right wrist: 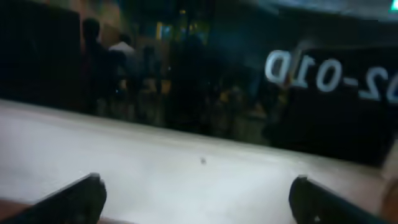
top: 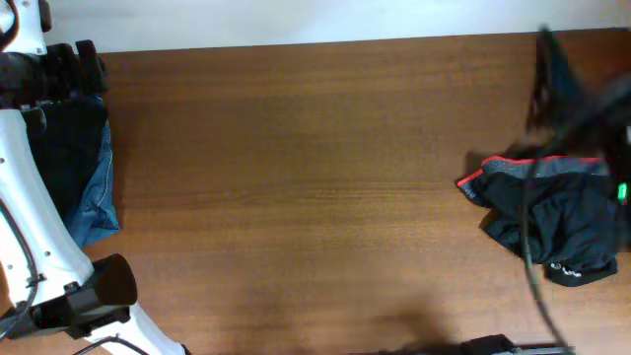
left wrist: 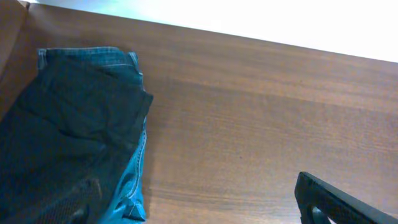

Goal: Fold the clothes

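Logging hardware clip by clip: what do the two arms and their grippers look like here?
The left arm has white links with black joints and a thin black cable along it. The right arm is a dark, blurred shape with a green light and a hanging black cable. The right gripper has black, blunt fingers; the left wrist view shows two black fingers.

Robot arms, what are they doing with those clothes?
Nothing is being folded yet. A crumpled black garment lies at the table's right edge, with the right arm blurred above it and the right gripper open and empty. Blue jeans sit folded at the left, by the left arm.
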